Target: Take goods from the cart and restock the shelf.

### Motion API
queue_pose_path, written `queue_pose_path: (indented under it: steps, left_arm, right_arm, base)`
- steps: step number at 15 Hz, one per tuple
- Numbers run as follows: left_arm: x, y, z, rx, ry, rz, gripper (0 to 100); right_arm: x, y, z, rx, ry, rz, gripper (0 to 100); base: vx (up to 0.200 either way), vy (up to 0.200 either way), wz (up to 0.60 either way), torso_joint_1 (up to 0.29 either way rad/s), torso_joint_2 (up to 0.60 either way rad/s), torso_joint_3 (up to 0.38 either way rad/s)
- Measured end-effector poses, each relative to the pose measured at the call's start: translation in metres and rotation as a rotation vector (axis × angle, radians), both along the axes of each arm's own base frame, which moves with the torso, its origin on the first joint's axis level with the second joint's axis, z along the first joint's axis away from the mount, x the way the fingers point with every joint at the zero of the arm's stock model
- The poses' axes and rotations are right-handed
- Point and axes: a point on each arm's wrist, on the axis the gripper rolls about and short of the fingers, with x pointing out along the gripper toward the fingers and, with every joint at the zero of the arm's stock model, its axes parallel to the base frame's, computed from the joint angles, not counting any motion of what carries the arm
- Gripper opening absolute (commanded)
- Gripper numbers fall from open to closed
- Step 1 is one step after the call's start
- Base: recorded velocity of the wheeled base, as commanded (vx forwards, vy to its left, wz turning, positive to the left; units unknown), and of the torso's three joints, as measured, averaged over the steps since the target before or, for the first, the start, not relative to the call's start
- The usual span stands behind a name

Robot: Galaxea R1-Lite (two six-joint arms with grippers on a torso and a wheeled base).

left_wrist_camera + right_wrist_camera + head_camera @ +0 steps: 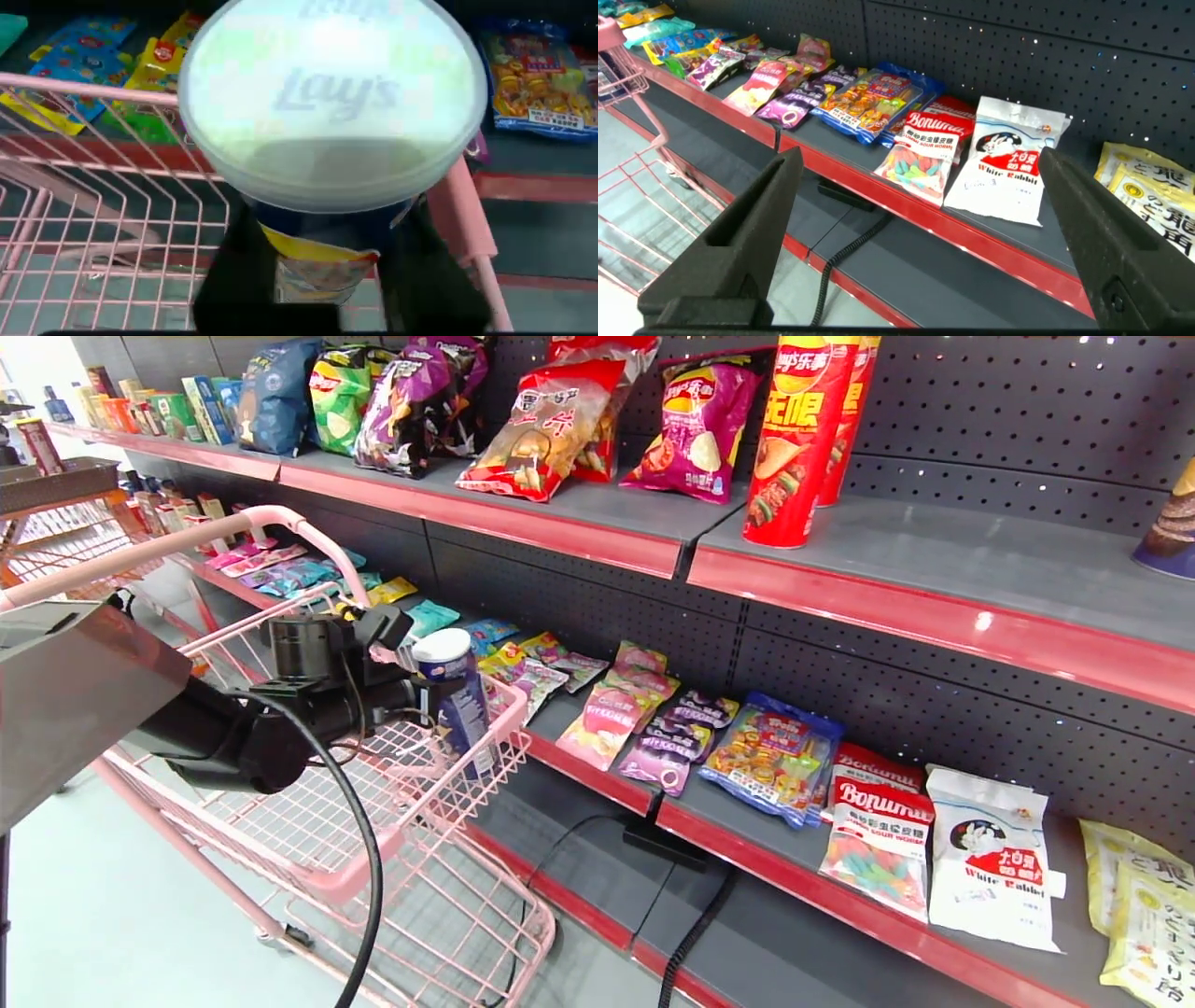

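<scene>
A blue cylindrical chip can with a white plastic lid [457, 700] stands upright at the corner of the pink wire shopping cart [140, 555] nearest the shelving, its lid above the cart's rim. The left gripper [417, 695] holds it. Its dark fingers [234, 275] press against opposite sides of the can's body just below the lid, and its arm reaches across the cart's basket.

Just past that corner of the cart runs the grey metal shelf unit with red front edges [934, 560]. On the level beside the cart's rim lie flat packets of sweets: pink and purple pouches [616, 709], then, farther from the cart, a blue bag with bright printing [775, 756], a red-and-white bag [878, 831] and a white bag [990, 859]. On the level above the cart lean crisp bags [551, 425], and a tall red cylindrical can [794, 439] stands upright.

The right gripper [915, 261] hangs well away from the cart, in front of the white bag. Its two dark fingers [719, 252] are spread wide with nothing between them. Below it, a black cable [691, 933] lies on the lowest level.
</scene>
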Motion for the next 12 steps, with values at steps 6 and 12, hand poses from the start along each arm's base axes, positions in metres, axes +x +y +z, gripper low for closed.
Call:
queue_pose_path:
  steps: [6, 12]
  left_arm:
    - [-0.060, 0.022, 0.049, -0.054, 0.005, 0.082, 0]
    - [-0.206, 0.040, 0.108, -0.068, -0.085, 0.134, 0]
  right_arm:
    - [0.000, 0.000, 0.000, 0.000, -0.001, 0.000, 100]
    - [0.000, 0.000, 0.000, 0.000, -0.001, 0.000, 100]
  base:
    - [0.000, 0.000, 0.00, 0.000, 0.00, 0.000]
    - [0.000, 0.000, 0.00, 0.000, 0.00, 0.000]
